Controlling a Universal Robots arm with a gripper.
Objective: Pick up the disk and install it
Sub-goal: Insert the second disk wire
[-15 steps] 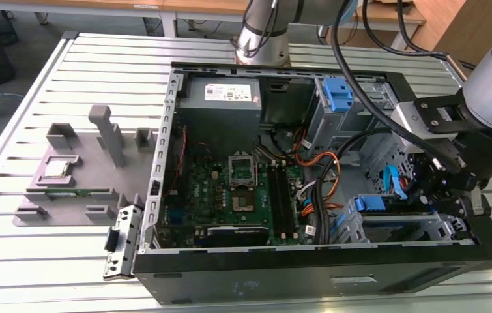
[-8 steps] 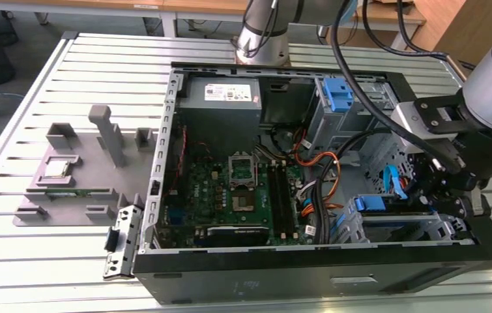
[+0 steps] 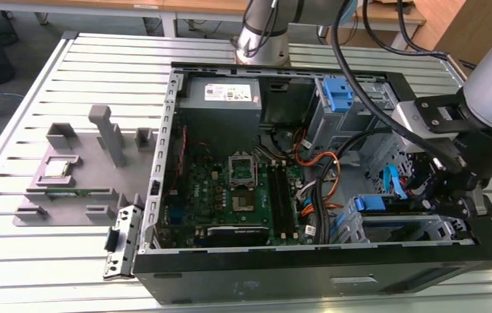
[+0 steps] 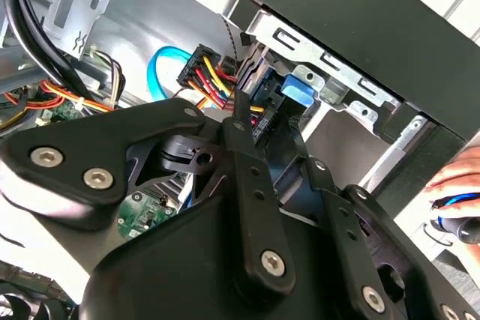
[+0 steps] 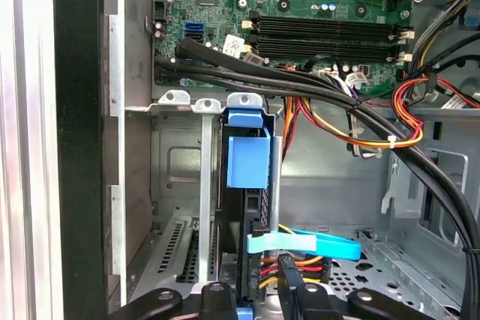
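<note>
Lying on its side on the slatted bench [image 3: 72, 274], the open computer case [image 3: 315, 274] exposes its drive cage [image 5: 180, 185] from above. The disk [image 5: 247, 207] stands edgewise in that cage, cables plugged in. The claw [image 4: 274, 151] straddles the disk's end, jaws narrow.

Even bright light | soft shadows inside case [image 3: 228, 156] | near linkage blurred

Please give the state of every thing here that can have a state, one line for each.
Computer case: lying on its side, side panel off, inside exposed.
Disk: standing on edge in the drive cage, blue carrier tab at its end.
CPU socket: empty, no cooler on it.
Claw: at the disk's connector end; partly open.
</note>
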